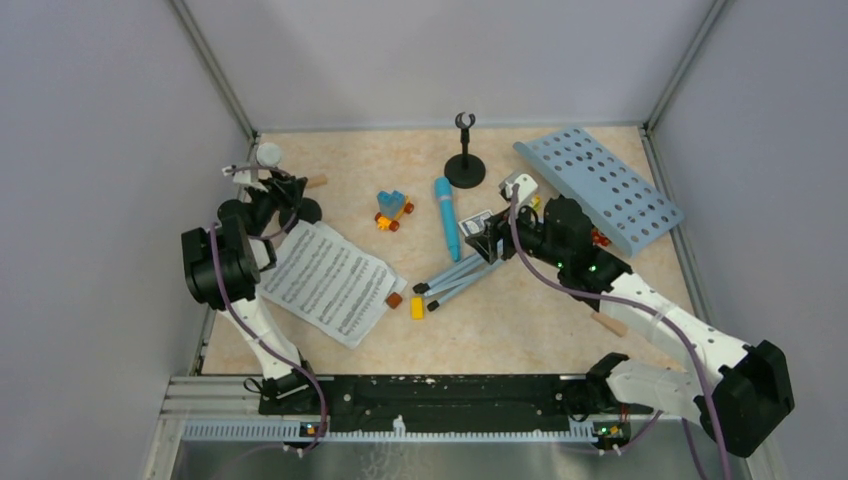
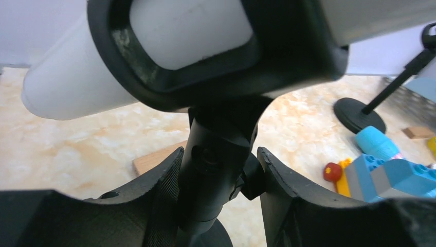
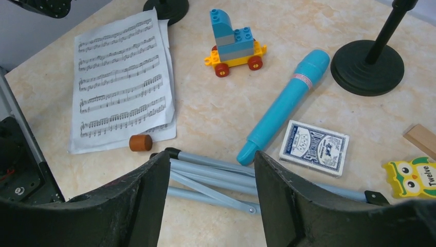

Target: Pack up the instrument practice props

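"At ten o'clock on the table, what is the state of the left gripper (image 2: 218, 159)?"

"Half open. Its jaws are clamped on the stem of a black holder (image 2: 218, 128), and the white microphone (image 2: 67, 82) sits in the clip above."

"And the right gripper (image 3: 211, 157)?"

"Wide, with nothing held. It hovers over the folded tripod legs (image 3: 216, 177) near centre. The blue microphone (image 3: 285, 105) lies beyond, its tip close to the legs, with a card deck (image 3: 314, 146) just beside it. The second holder (image 1: 465, 165) stands upright at twelve. The perforated rack (image 1: 600, 185) lies at two and the sheet music (image 1: 330, 280) at eight."
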Controlling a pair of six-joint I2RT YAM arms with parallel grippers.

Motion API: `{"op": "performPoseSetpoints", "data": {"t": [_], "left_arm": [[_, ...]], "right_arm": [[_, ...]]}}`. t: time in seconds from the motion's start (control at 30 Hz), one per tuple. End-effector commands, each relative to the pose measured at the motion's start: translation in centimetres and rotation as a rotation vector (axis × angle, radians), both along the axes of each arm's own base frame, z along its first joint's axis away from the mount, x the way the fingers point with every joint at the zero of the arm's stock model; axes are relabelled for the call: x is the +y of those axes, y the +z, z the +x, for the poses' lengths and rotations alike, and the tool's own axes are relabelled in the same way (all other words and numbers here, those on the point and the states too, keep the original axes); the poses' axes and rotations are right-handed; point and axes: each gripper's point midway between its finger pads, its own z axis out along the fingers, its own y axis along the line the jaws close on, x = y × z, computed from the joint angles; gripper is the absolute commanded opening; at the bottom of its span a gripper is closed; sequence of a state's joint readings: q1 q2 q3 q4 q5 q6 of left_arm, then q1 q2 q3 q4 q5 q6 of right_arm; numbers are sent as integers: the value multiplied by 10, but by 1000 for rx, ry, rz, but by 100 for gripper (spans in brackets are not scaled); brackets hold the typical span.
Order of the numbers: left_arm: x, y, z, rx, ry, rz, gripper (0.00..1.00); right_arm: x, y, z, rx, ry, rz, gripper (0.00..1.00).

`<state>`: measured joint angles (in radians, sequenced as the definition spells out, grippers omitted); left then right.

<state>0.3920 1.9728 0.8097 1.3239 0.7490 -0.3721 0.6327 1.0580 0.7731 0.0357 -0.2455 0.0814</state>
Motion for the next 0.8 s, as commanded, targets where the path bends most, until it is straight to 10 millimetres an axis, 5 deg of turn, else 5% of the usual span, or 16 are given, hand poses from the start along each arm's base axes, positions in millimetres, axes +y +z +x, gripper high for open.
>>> {"op": "performPoseSetpoints", "data": {"t": [0.0, 0.47, 0.6, 0.77], "left_arm": [[-19, 69, -10, -193, -112, 35, 0], [-59, 195, -49, -454, -213, 145, 0], [-92, 217, -65, -472, -263, 188, 0], [-156, 222, -98, -440, -368, 231, 0]], "right_arm": [[-2, 22, -4, -55, -3, 44, 60], [-15, 32, -14, -91, -26, 57, 58], [-19, 37, -16, -106, -31, 57, 58], [-19, 33, -23, -68, -15, 42, 58]]}}
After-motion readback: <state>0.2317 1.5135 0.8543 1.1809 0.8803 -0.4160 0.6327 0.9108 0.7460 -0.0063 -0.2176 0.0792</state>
